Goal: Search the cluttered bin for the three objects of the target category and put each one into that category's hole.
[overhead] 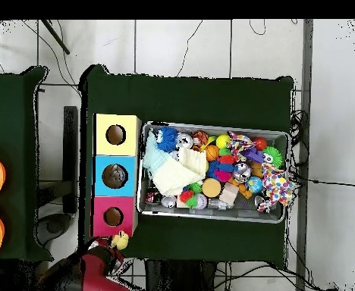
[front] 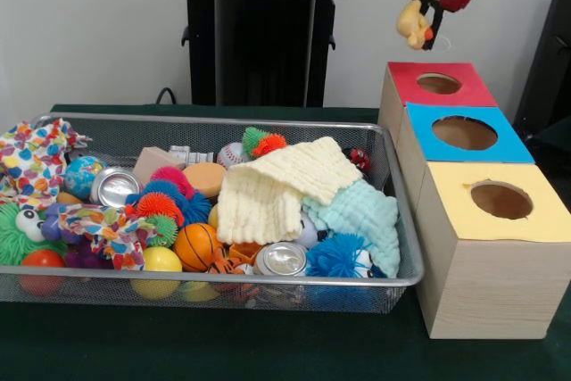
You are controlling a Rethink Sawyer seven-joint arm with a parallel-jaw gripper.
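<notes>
The bin [front: 223, 120] is a silver wire-mesh basket on the dark green table, full of toys; it also shows in the overhead view [overhead: 211, 218]. My gripper [front: 425, 31] hangs high at the right, above and just behind the red-topped box [front: 406, 78]. It is shut on a small yellow toy [front: 411, 24]. In the overhead view the gripper [overhead: 111, 250] and the yellow toy [overhead: 120, 241] sit just beyond the red-topped box [overhead: 101, 220], off the hole. The blue-topped box [front: 428, 122] and the yellow-topped box [front: 455, 207] stand in a row with it.
In the bin lie a pale yellow cloth [front: 277, 185], a mint cloth [front: 361, 211], two cans [front: 114, 186] [front: 281, 259], an orange ball [front: 196, 245], a blue spiky ball [front: 337, 256] and a dotted cloth [front: 31, 158]. The robot's pedestal [front: 259, 33] stands behind.
</notes>
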